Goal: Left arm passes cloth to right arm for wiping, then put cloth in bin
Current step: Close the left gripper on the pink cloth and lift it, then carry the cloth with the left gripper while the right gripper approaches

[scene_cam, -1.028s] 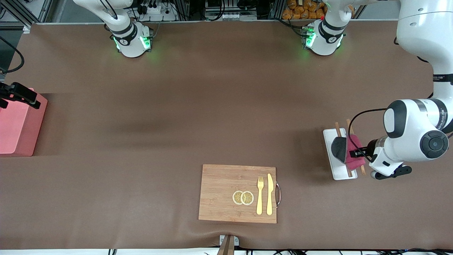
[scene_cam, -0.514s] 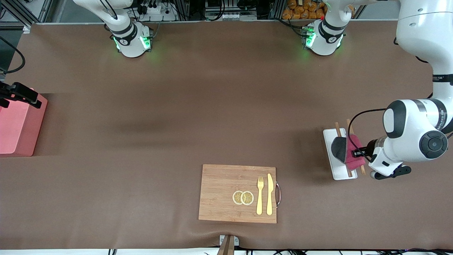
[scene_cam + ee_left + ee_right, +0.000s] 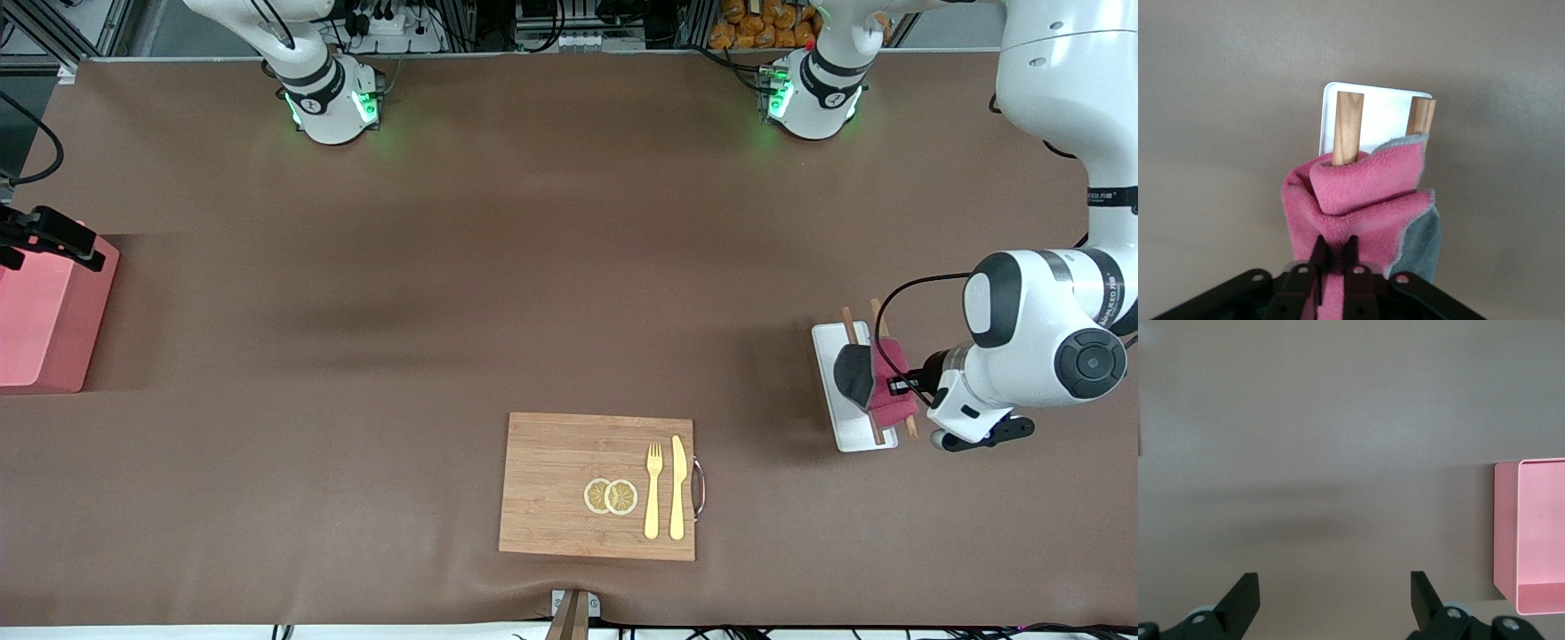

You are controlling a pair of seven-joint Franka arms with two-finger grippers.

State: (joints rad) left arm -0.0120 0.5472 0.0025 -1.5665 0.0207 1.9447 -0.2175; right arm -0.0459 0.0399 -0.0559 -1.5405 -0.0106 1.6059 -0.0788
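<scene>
The cloth (image 3: 876,384) lies bunched over two wooden rods (image 3: 1348,127) on the white tray (image 3: 837,416), toward the left arm's end of the table. The left gripper (image 3: 1335,257) is pinched narrow on its pink fold. The bin (image 3: 40,316) sits well apart from the tray, and the right gripper (image 3: 1331,597) waits beside it, spread wide.

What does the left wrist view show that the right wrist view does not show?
Only the left wrist view shows the left gripper shut on the cloth, which lies over two wooden sticks on the white tray. Only the right wrist view shows the open right gripper and the bin. Both show the brown table.
</scene>
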